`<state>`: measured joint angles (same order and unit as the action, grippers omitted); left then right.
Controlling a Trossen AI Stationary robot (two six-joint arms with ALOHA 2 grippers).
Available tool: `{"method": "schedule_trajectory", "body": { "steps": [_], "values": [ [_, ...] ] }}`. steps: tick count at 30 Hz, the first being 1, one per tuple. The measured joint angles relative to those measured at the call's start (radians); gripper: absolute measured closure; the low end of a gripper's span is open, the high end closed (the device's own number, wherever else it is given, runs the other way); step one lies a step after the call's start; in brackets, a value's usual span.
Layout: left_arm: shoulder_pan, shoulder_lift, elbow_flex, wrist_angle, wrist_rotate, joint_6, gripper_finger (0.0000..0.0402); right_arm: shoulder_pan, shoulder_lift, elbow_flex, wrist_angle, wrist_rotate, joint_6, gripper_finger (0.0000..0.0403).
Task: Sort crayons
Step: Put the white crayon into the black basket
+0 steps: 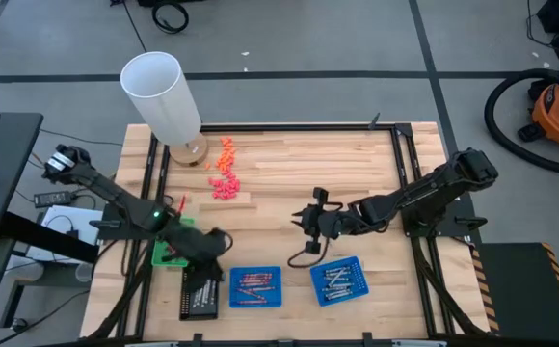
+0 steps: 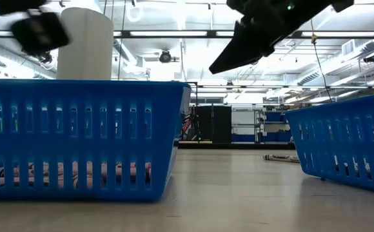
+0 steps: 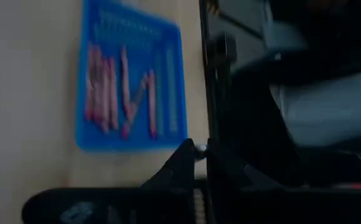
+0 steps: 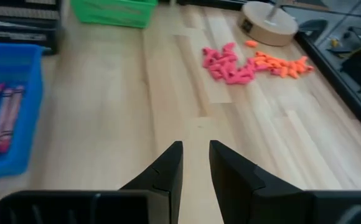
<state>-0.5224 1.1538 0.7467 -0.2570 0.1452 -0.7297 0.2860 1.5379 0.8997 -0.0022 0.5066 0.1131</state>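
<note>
Right gripper (image 4: 195, 163) hovering empty over bare table (image 1: 289, 164)
Crayons (image 1: 254, 285) are lying in the blue trays (image 1: 339, 281); light, stiff, brittle sticks, probably best pinched mid-length. The fingers are standing slightly parted, holding nothing, arm reaching low toward table centre. Left gripper (image 3: 200, 155) is hanging pinched nearly shut on something thin, beside the reddish-crayon tray.
</note>
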Motion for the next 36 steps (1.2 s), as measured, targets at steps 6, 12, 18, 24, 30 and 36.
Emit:
{"method": "schedule_trajectory", "body": {
  "steps": [6,12,18,24,30,36],
  "values": [
    [-0.166,0.005,0.0,-0.076,-0.092,-0.207,0.037,-0.057,0.0,0.0,0.0,-0.001,-0.004,0.0313],
    [-0.304,0.014,0.0,-0.108,-0.252,-0.396,0.0369,-0.086,0.0,0.0,0.0,-0.002,-0.02,0.0314],
    [-0.368,0.078,0.0,-0.153,-0.283,-0.54,0.0369,-0.098,0.0,0.0,0.028,-0.013,-0.047,0.0313],
    [-0.375,0.147,0.0,-0.176,-0.249,-0.612,0.0369,-0.108,0.0,0.0,0.053,-0.06,-0.065,0.0314],
    [-0.37,0.186,0.0,-0.205,-0.207,-0.632,0.0366,-0.107,0.0,0.0,0.053,-0.067,-0.065,0.0314],
    [-0.349,0.188,0.0,-0.235,-0.209,-0.637,0.0314,-0.107,0.0,0.0,0.053,-0.086,-0.064,0.0315]
  ]
}}
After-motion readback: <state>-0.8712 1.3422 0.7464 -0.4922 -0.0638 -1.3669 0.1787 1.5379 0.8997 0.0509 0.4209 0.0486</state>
